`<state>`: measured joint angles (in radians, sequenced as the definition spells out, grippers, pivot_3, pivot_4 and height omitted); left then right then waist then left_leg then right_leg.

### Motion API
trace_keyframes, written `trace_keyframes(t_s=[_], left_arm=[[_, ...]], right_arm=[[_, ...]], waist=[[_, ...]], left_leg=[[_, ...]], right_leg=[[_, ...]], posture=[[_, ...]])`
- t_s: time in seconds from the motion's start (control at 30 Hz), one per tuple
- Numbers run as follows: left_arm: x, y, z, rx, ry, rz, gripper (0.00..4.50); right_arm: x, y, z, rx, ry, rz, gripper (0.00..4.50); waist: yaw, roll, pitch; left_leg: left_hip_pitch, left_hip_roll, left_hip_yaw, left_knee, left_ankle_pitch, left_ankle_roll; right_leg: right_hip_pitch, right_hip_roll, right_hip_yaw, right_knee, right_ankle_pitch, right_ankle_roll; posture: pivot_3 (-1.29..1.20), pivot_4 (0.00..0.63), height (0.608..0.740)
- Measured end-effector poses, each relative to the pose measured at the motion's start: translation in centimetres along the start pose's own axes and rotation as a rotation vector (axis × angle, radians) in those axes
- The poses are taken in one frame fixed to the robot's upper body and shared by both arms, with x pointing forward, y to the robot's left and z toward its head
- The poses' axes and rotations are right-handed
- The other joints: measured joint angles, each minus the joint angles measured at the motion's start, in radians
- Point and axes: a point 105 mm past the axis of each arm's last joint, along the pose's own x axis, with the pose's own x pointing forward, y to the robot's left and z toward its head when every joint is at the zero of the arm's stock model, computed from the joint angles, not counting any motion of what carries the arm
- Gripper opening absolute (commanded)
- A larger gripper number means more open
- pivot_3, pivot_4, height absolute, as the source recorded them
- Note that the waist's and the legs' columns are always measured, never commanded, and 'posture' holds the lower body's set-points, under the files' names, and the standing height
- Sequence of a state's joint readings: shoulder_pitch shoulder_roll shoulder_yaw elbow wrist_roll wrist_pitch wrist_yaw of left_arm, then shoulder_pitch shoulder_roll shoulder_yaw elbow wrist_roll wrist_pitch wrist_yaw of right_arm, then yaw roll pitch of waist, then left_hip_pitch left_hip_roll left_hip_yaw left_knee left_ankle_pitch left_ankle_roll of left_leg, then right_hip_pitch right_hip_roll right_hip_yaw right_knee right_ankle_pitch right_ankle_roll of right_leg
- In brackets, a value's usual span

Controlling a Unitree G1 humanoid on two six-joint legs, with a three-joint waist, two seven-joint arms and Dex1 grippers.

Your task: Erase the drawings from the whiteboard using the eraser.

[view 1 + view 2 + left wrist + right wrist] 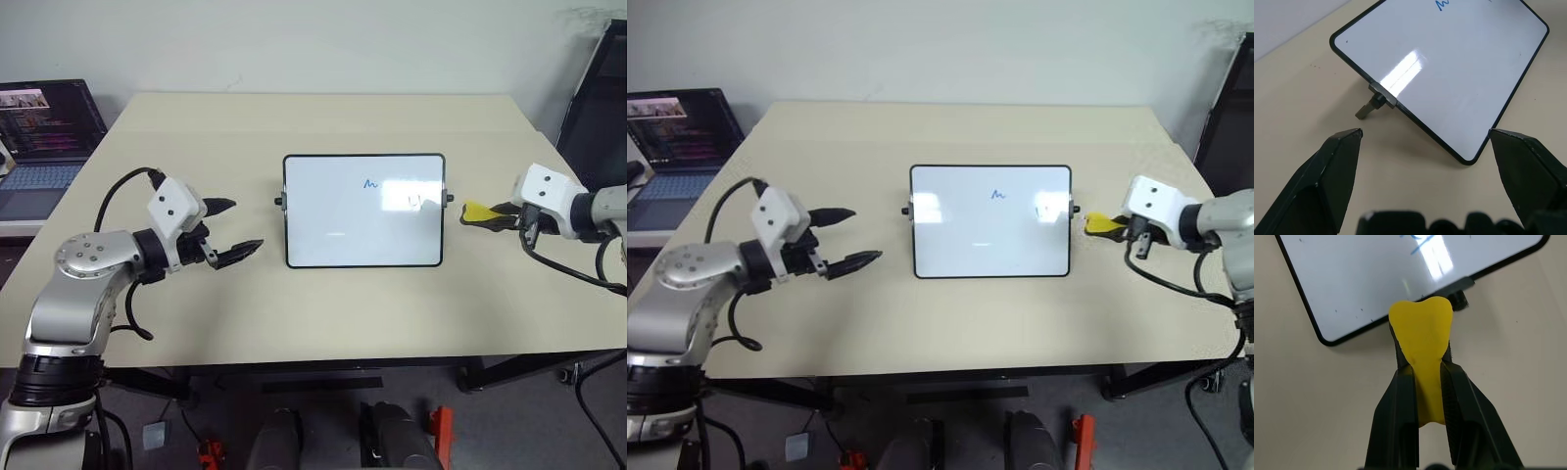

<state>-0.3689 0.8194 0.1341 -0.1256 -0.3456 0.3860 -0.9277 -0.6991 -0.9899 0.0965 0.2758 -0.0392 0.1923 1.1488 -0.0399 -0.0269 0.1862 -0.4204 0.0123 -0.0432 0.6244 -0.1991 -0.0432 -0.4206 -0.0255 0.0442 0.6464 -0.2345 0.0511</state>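
The whiteboard (343, 230) stands propped at the middle of the beige table, with a black frame and small side knobs. A blue squiggle (370, 183) marks its upper middle, and a fainter drawing (415, 202) sits by a glare patch near its right edge. My right gripper (498, 214) is just off the board's right edge, apart from it and shut on the yellow eraser (477, 211), whose tip points at the board's side knob. The right wrist view shows the eraser (1420, 328) pinched between both fingers. To the left of the board, my left gripper (245, 225) is open and holds nothing.
An open laptop (44, 137) sits on a separate surface at the far left. A dark frame-like object (600, 93) stands beyond the table's right corner. A black cable (118, 191) loops off my left wrist. Bare tabletop (323, 117) lies behind and in front of the board.
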Motion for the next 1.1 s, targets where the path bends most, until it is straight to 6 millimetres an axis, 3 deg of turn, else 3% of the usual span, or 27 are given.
trace_keyframes(t_s=[0.47,0.67,1.1], left_arm=[[0.1,0.1,0.6,0.009,-0.017,0.0,4.5],[0.5,0.4,3.0,0.045,-0.088,0.003,4.5],[0.5,0.5,4.5,0.101,-0.097,-0.01,4.5]], right_arm=[[-0.2,-0.7,-0.1,0.005,-0.02,-0.013,0.33],[-0.1,-0.7,0.1,-0.002,-0.029,-0.013,0.33],[-0.3,-0.9,1.6,-0.049,-0.056,-0.015,0.31]], waist=[[0.001,0.0,0.0],[0.007,0.0,0.0],[0.006,0.0,0.0]], left_leg=[[0.0,0.0,0.0,0.001,0.0,0.0],[0.0,0.0,0.0,0.002,0.0,0.0],[0.001,0.0,0.0,0.003,0.0,0.0]], right_leg=[[0.0,0.0,0.0,0.001,0.0,0.0],[0.001,0.0,0.0,0.001,0.003,-0.004],[0.001,0.001,0.001,0.003,0.003,-0.004]], posture=[[0.0,0.15,0.74],[0.0,0.15,0.74],[0.0,0.15,0.74]])
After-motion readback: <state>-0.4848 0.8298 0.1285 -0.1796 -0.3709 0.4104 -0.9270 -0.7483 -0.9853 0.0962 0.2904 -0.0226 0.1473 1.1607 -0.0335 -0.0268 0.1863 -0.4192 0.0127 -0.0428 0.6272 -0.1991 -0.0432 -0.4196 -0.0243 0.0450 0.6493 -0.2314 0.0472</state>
